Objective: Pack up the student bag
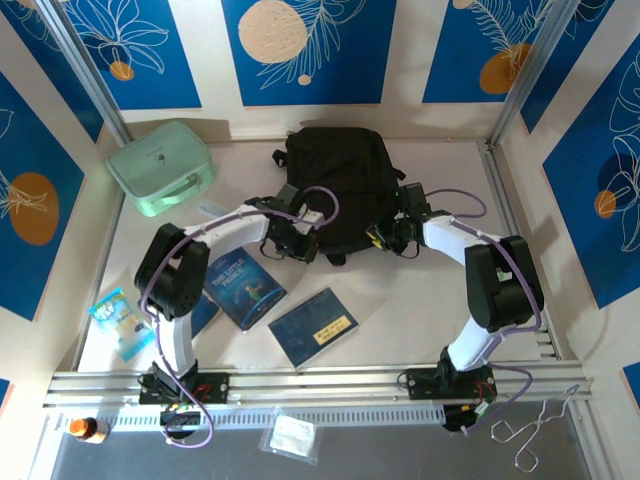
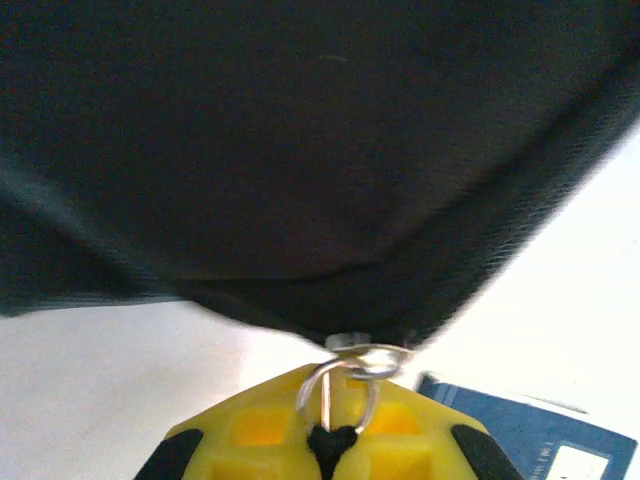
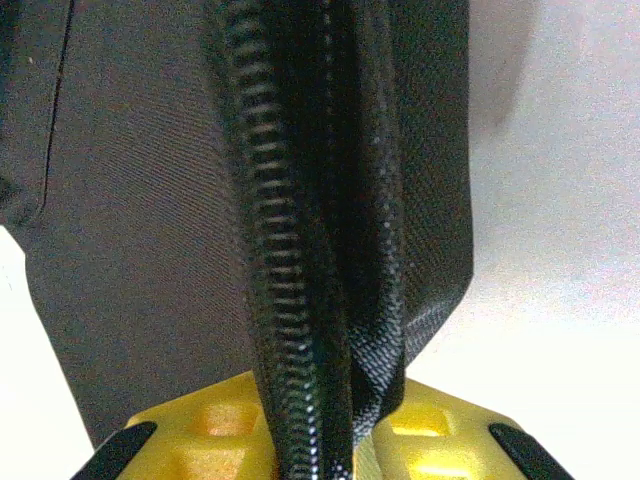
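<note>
1. The tabletop [image 1: 420,300] carries the student bag [image 1: 335,170] at upper centre of the top view. Its long axis runs up and down the frame, with the bottom edge toward the arms.
2. A mint-green case [image 1: 160,167] sits at upper left, and two blue books [image 1: 313,326] lie at lower centre, well apart from the bag.
3. Both hands meet the bag's lower edge, so the bag lies up-frame from each. The left hand [image 1: 292,242] is at the lower-left corner and the right hand [image 1: 392,238] at the lower-right; neither is clearly nearer.
4. In the right wrist view, the right hand is pressed onto the zip seam [image 3: 300,300], which rises straight up the frame from between its fingers.
5. In the left wrist view, the left hand is pressed together and pinches the metal pull ring [image 2: 345,385] under the bag's hanging edge.
6. Judged from this, the opening pull would run the ring along the seam — away from the right hand's anchor.
</note>
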Motion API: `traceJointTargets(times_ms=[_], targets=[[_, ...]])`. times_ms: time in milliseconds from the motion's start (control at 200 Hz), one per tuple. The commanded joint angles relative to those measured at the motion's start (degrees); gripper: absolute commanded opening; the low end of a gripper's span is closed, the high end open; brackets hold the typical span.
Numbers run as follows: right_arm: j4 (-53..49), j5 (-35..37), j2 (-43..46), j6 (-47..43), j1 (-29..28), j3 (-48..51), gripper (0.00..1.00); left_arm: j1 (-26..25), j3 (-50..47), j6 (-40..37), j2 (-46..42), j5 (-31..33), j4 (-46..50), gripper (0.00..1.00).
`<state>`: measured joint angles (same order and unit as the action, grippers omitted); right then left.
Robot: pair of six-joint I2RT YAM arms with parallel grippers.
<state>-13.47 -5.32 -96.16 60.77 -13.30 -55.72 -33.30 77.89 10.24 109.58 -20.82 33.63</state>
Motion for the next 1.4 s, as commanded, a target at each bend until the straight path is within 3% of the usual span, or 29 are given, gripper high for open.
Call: traceJointTargets(times_ms=[0, 130, 295, 585, 755, 900, 1030, 1220, 1395], targets=[[-2.11, 6.9, -1.65, -3.1, 2.03, -2.14, 0.19, 3.42, -0.31, -2.68, -1.72, 2.54, 8.06, 0.0], [-1.82, 6.67, -2.26, -4.95, 2.74, -3.19, 0.19, 5.17, -0.51, -3.33, -0.91, 2.46, 6.74, 0.0], [-1.38, 3.57, -1.85, -6.51, 3.13, -3.81, 0.22, 3.7, 2.02, -3.39, 0.09, -0.21, 5.99, 0.0], [-6.89, 0.48, 9.52, 3.26, 2.43, 3.16, 0.56, -5.38, 3.39, 2.61, -0.76, -4.01, -2.03, 0.0], [-6.87, -0.41, 15.56, 10.68, 0.16, 7.61, 0.64, -8.91, 5.05, 4.84, 1.83, -5.3, -6.41, 0.0], [-4.43, -0.19, 14.71, 14.21, -1.16, 8.55, 0.66, -9.24, 4.7, 5.15, 2.52, -6.03, -8.37, 0.0], [-2.23, -0.96, 10.38, 13.44, -1.46, 6.48, 0.65, -9.13, 2.33, 3.47, 1.29, -6.09, -9.87, 0.0], [-1.07, 0.43, 7.06, 12.03, -1.86, 4.99, 0.43, -8.2, -3.8, -0.6, -0.89, -7.58, -15.02, 0.13], [-1.01, 0.75, 7.29, 10.95, -1.92, 5.15, 0.3, -6.68, -8.19, -2.64, -2.35, -8.02, -20.61, 0.13]])
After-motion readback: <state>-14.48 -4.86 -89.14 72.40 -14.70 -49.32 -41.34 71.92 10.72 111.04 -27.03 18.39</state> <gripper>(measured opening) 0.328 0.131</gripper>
